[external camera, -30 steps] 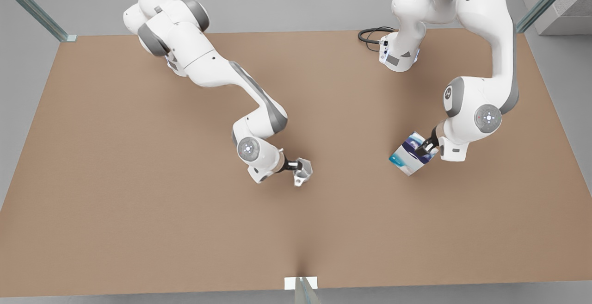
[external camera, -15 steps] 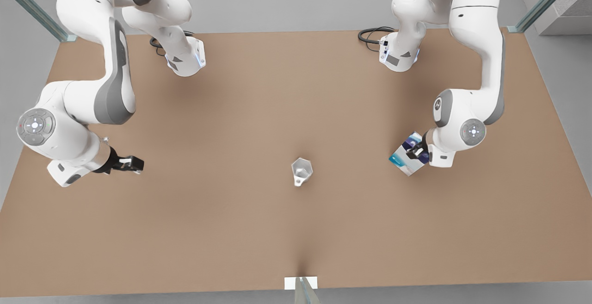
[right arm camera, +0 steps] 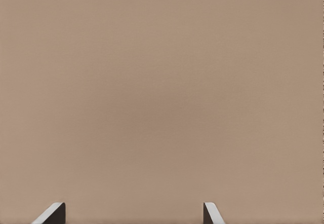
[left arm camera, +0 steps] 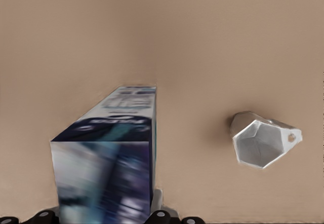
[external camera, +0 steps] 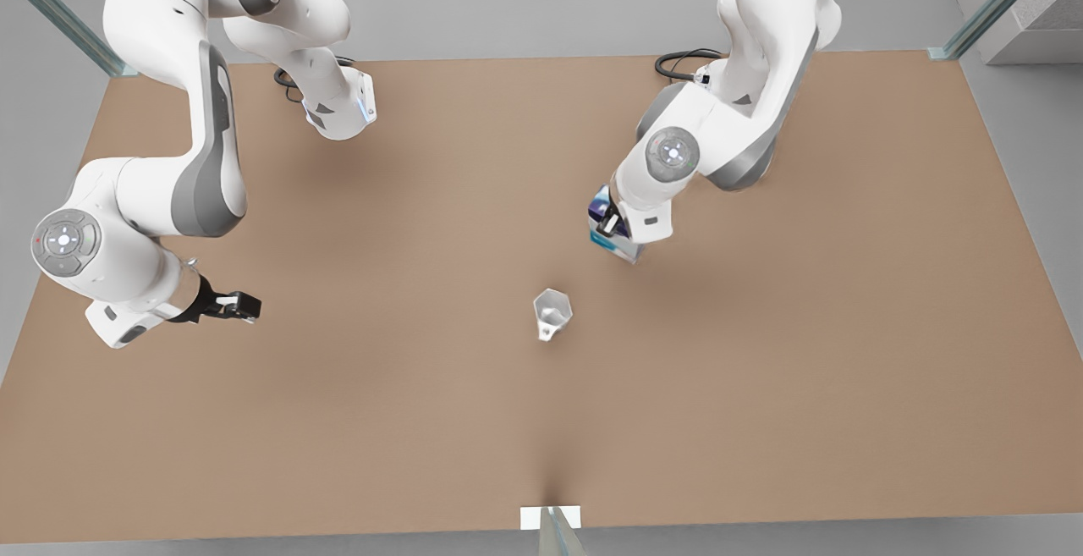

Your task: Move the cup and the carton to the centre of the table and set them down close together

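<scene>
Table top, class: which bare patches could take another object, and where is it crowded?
The table is bare between the right end effector and the cup, along the near edge, and to the front view's right of the carton. It is crowded around the cup and the carton, gripped by the left end effector.

The carton [left arm camera: 104, 168] is very close to the camera, white with dark blue and teal print, and it stretches away over the brown worktop [left arm camera: 202, 41]. The dark base of the left gripper [left arm camera: 106, 215] sits right at the near end of the carton, holding it. The little grey cup [left arm camera: 263, 144] stands near the carton but not touching it, and you can look into its six-sided open top.
</scene>
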Controlling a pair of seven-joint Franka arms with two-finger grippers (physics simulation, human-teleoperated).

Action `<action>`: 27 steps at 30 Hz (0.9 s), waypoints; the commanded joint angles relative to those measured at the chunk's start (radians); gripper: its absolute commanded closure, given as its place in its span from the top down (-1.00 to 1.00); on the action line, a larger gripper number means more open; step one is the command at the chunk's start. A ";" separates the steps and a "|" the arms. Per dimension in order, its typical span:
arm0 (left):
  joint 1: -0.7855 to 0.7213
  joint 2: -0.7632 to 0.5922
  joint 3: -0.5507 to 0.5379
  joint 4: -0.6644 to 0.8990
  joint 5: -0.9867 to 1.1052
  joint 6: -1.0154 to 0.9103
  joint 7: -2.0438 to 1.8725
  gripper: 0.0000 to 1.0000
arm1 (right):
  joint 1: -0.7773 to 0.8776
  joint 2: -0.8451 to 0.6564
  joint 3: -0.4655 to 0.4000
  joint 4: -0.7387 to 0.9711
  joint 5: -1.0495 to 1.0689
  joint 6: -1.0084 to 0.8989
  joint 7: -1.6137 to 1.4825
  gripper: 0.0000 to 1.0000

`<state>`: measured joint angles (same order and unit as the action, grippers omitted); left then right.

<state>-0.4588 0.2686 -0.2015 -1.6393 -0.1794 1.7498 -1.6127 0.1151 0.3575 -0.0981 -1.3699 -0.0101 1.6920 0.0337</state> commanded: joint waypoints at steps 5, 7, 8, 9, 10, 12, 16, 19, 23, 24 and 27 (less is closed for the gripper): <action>-0.044 0.081 -0.001 0.053 -0.034 0.065 -0.024 0.35 | -0.005 0.005 0.000 -0.002 -0.019 0.003 -0.002 1.00; -0.046 0.106 -0.001 0.052 -0.028 0.114 -0.021 0.35 | -0.005 0.005 0.000 -0.002 -0.019 0.003 -0.002 1.00; -0.044 0.116 -0.001 0.052 -0.023 0.134 -0.018 0.39 | -0.003 0.005 0.000 -0.002 -0.019 0.003 -0.002 1.00; -0.049 0.129 -0.001 0.052 -0.023 0.134 -0.016 0.39 | -0.005 0.006 0.000 -0.002 -0.019 0.005 -0.002 1.00; -0.055 0.141 0.001 0.049 -0.025 0.135 -0.012 0.39 | -0.006 0.009 0.000 -0.002 -0.022 0.012 -0.002 1.00; -0.057 0.146 -0.001 0.039 -0.028 0.155 -0.001 0.62 | -0.006 0.011 0.000 -0.002 -0.025 0.015 -0.002 1.00; -0.057 0.156 0.001 0.039 -0.023 0.157 0.001 1.00 | -0.006 0.014 0.000 -0.002 -0.027 0.017 -0.003 1.00; -0.057 0.156 0.002 0.041 -0.022 0.146 0.001 1.00 | -0.005 0.017 0.000 -0.002 -0.027 0.017 -0.002 1.00; -0.057 0.161 0.005 0.041 -0.020 0.166 0.001 1.00 | 0.000 0.017 0.000 -0.002 -0.027 0.015 -0.002 1.00; -0.057 0.164 0.005 0.039 -0.020 0.185 0.001 1.00 | 0.000 0.017 0.000 -0.002 -0.027 0.015 -0.002 1.00; 0.011 0.042 0.088 0.053 -0.011 -0.049 0.303 1.00 | -0.003 0.017 0.000 0.000 -0.027 0.015 -0.002 1.00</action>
<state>-0.3990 0.2627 -0.0581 -1.5529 -0.1950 1.5960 -1.1416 0.1109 0.3744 -0.0981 -1.3699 -0.0360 1.7086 0.0322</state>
